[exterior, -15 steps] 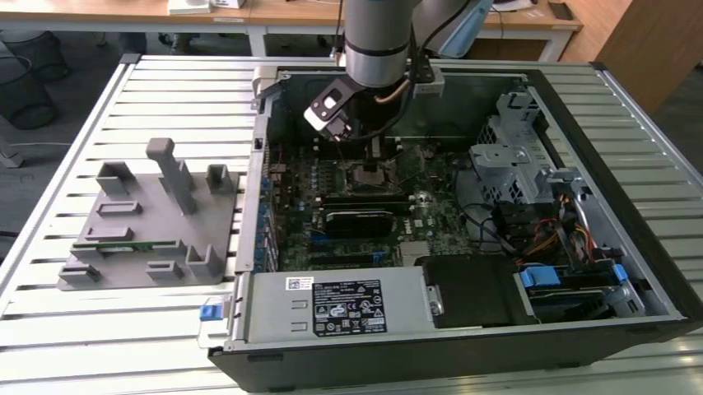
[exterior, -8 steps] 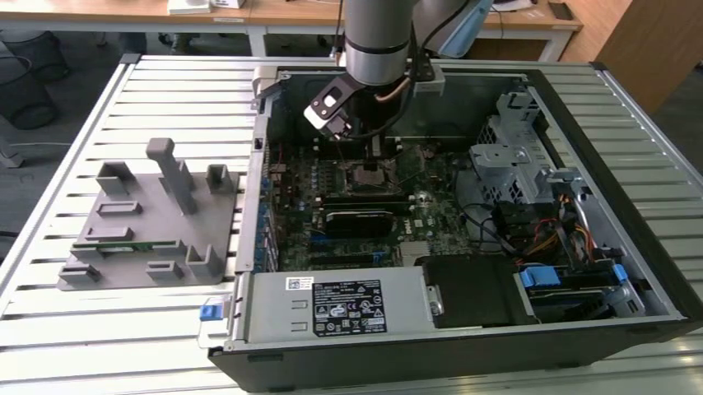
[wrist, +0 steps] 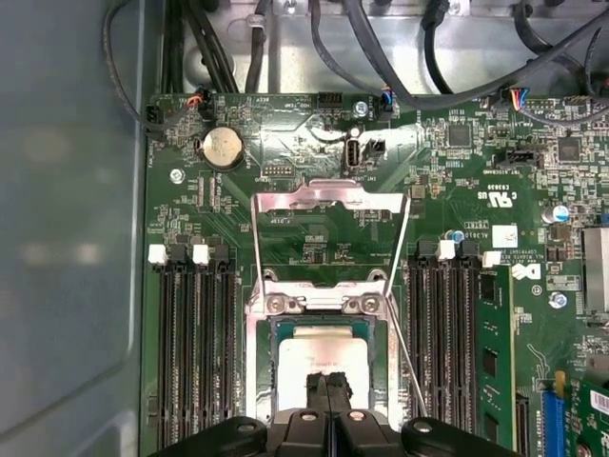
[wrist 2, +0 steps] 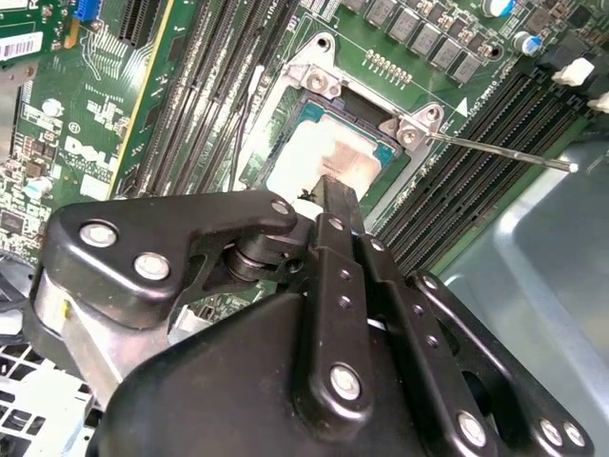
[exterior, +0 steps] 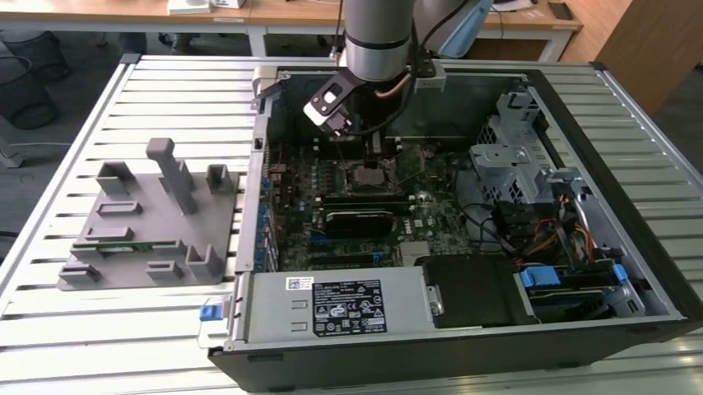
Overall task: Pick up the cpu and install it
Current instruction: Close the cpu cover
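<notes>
Table (exterior: 132, 329): slatted metal, carrying the open computer case and, on the exterior view's left, a grey plastic holder.
Computer case (exterior: 439, 362): lying on its side with the panel off, so the insides face up.
Arm (exterior: 379, 33): comes down from above into the far half of the case, over the middle of the board.
Power supply (exterior: 329, 304): a grey box with a label, along the near edge of the case.
Holder (exterior: 154, 222): grey, with upright posts and slots; it stands beside the case, well apart from the arm.
Motherboard (wrist: 457, 181): green, flat on the case floor, with black memory slots (wrist: 195, 343) on both sides of the socket.
Gripper (wrist: 328, 381) (wrist 2: 333, 190): black, pointing down at the socket; the jaws are together with nothing between them, their tips over the middle of the cpu's top. Whether they touch it, I cannot tell.
Socket (wrist: 304, 303): metal-framed, its hinged cover plate (wrist: 328, 195) swung open and lying back on the board.
Lever (wrist 2: 504, 152): a thin metal rod, raised, sticking out from a corner of the socket.
Memory stick (exterior: 127, 245): long, thin and green, lying in the holder.
Cpu (wrist: 319, 357) (wrist 2: 314, 157): silvery top up, sitting flat inside the socket frame, right under the jaws.
Coin battery (wrist: 222, 148): round and silver, on the board beyond the open plate.
</notes>
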Robot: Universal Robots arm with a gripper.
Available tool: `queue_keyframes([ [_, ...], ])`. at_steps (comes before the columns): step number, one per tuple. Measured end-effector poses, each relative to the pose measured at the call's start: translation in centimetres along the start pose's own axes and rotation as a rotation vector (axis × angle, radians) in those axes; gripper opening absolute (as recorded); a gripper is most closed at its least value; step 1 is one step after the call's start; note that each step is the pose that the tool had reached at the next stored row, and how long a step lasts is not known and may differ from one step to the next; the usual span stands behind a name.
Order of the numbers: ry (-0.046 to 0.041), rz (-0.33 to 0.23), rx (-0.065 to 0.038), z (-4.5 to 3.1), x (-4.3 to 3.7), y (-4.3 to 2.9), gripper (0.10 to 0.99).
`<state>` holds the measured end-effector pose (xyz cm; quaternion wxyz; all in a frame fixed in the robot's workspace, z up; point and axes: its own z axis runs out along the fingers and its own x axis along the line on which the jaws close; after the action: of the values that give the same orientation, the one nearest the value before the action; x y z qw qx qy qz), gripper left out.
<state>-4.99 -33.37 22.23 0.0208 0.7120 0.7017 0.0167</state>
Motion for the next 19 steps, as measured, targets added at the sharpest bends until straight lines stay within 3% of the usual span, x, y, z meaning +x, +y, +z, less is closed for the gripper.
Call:
queue_keyframes([
  [10,0.0001,0.0,0.0,-1.0,0.01,0.05,0.106],
  [19,-0.0008,0.0,0.0,-3.98,0.27,0.21,0.106],
])
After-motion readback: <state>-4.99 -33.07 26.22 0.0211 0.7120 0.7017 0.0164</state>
